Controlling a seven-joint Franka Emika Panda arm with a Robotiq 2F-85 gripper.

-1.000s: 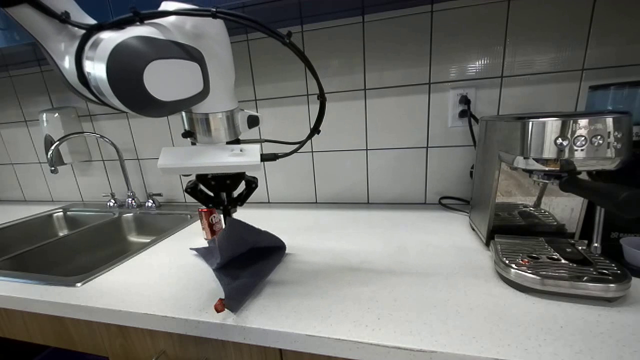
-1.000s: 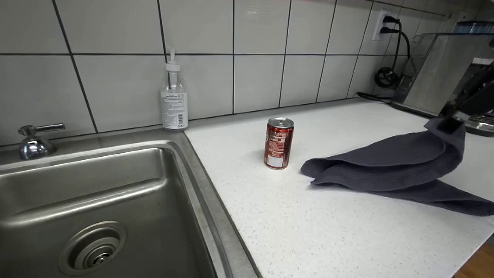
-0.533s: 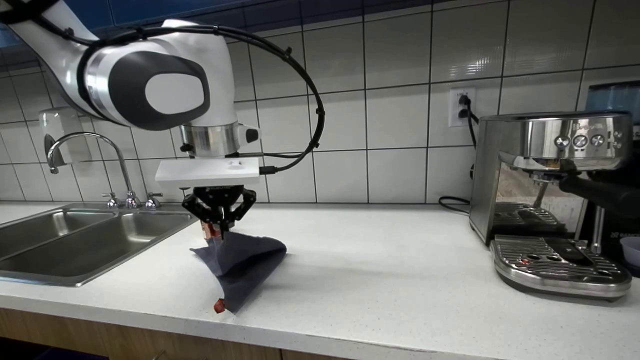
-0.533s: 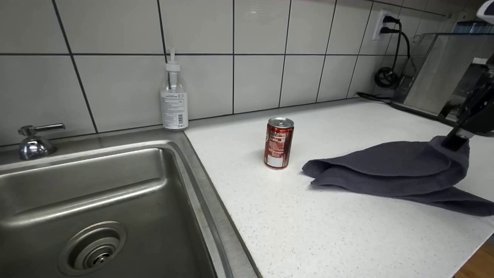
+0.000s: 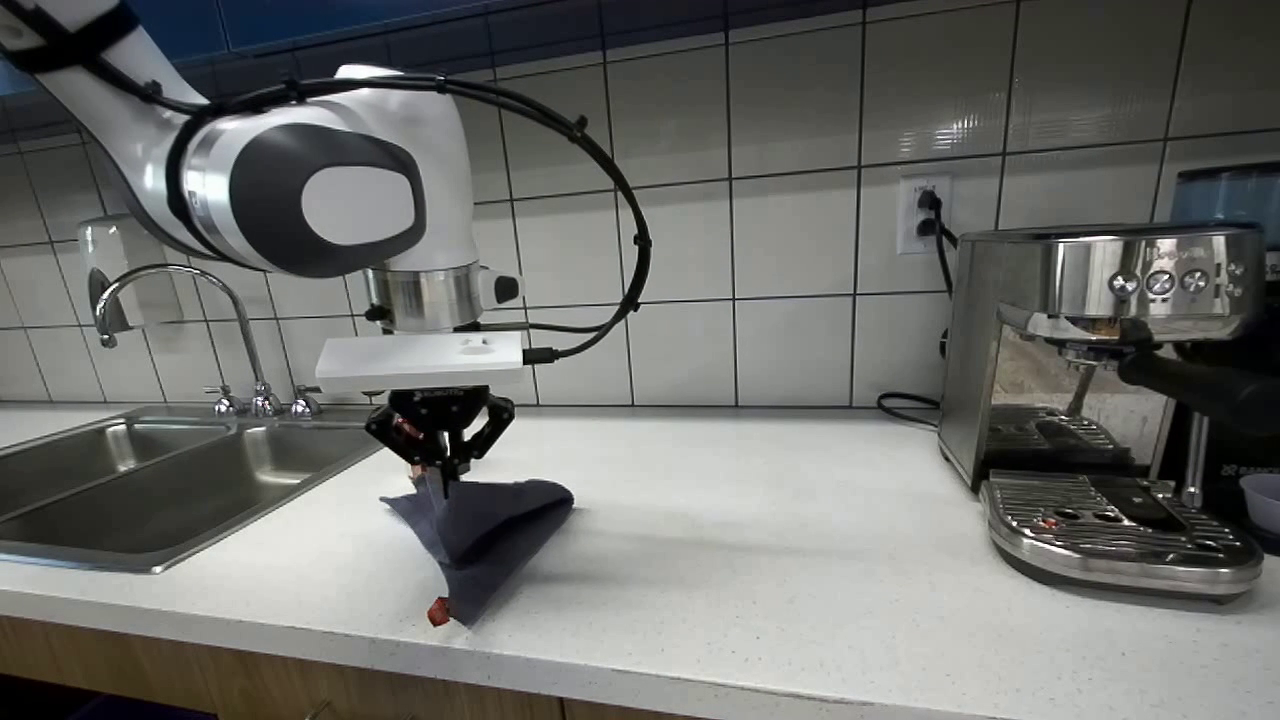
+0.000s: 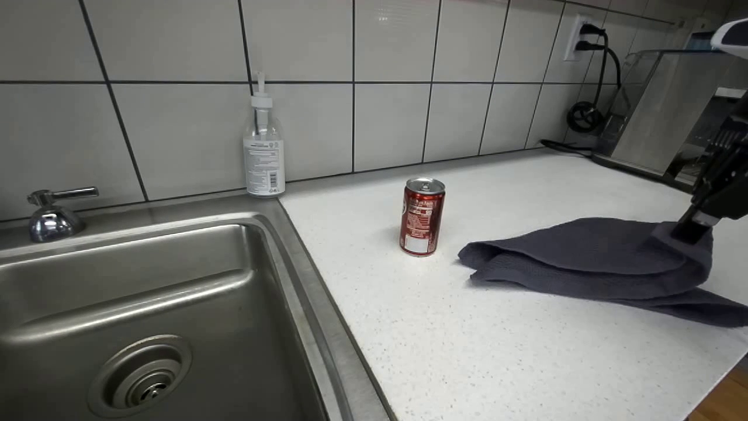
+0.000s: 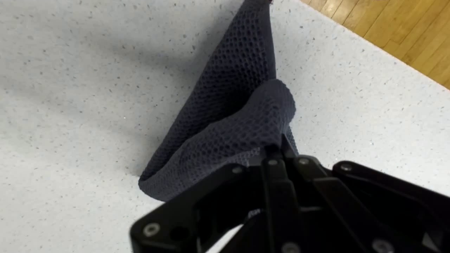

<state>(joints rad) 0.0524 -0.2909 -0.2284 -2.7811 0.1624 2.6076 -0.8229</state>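
A dark grey waffle-weave cloth (image 5: 495, 530) lies folded over itself on the white countertop. It also shows in an exterior view (image 6: 584, 257) and in the wrist view (image 7: 225, 123). My gripper (image 5: 443, 485) points down and is shut on a raised fold of the cloth. In the wrist view its fingertips (image 7: 281, 146) are close together with the fold between them. An exterior view shows only a fingertip (image 6: 691, 230) and part of the gripper at the right edge. A small red object (image 5: 438, 611) shows at the cloth's front corner; most of it is hidden.
A red soda can (image 6: 422, 216) stands upright between the cloth and the steel sink (image 6: 274, 245). A clear pump bottle (image 6: 265, 158) stands by the tiled wall. A steel espresso machine (image 5: 1100, 350) is at the right. The counter's front edge (image 5: 640, 680) runs near the cloth.
My gripper has moved down toward the counter, and the held fold has sunk with it, so the cloth lies flatter. The can is now mostly hidden behind the gripper in an exterior view.
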